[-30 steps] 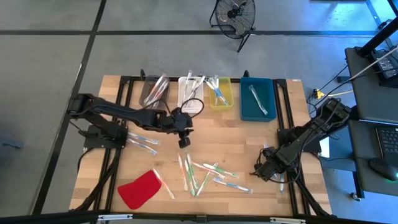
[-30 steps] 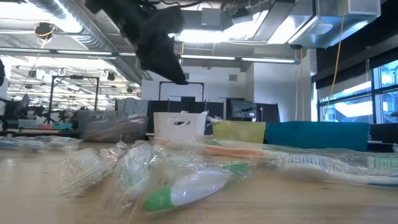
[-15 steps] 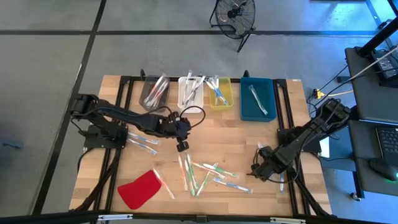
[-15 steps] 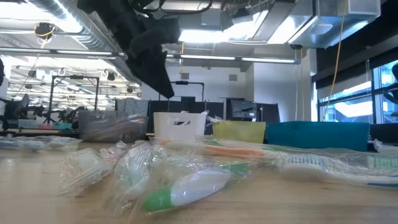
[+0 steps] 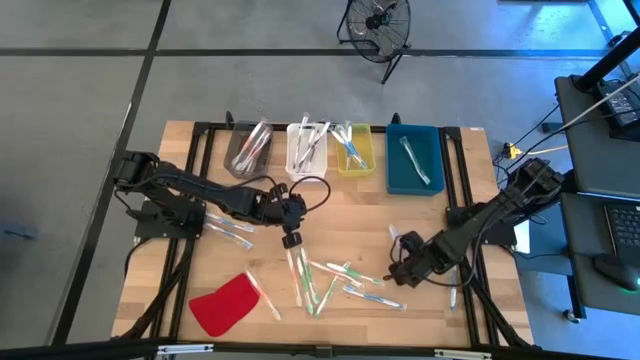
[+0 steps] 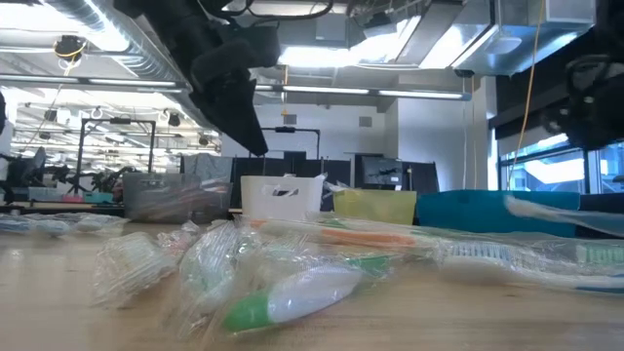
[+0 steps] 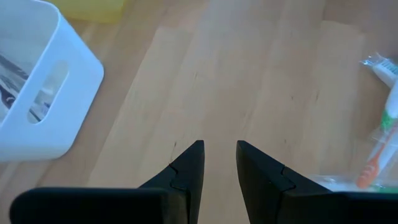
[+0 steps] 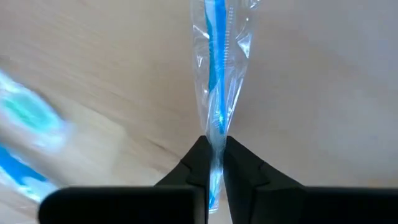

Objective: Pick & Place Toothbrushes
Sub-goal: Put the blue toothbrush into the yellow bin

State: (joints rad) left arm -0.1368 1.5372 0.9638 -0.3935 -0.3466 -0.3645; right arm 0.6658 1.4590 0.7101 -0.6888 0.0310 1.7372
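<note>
Pale wooden counter on a grey concrete floor, four bins along the far edge: grey bin, white bin, yellow bin, blue bin, each already with wrapped brushes inside. Loose toothbrushes still heaped at the middle near edge, beside a red cloth. Within the last second, two shifts. Right hand swung inward from the counter's right edge to just beside the right end of the heap, pinched almost shut on a blue toothbrush in a clear crinkled wrapper; seen from the right wrist, wrapper nipped between the fingertips, brush sticking straight out ahead over bare wood. Left hand drawn back from the bins and lowered toward the heap's far end, fingers a little apart, nothing between them, only bare boards ahead in its wrist view. Judged from this: one pick secured on the right and due for a carry to a bin, likely the yellow one; a fresh pick lining up on the left. Right arm folded at the elbow, reaching in over the counter's right side; left arm bent at the elbow, wrist tipped downward over the heap.
</note>
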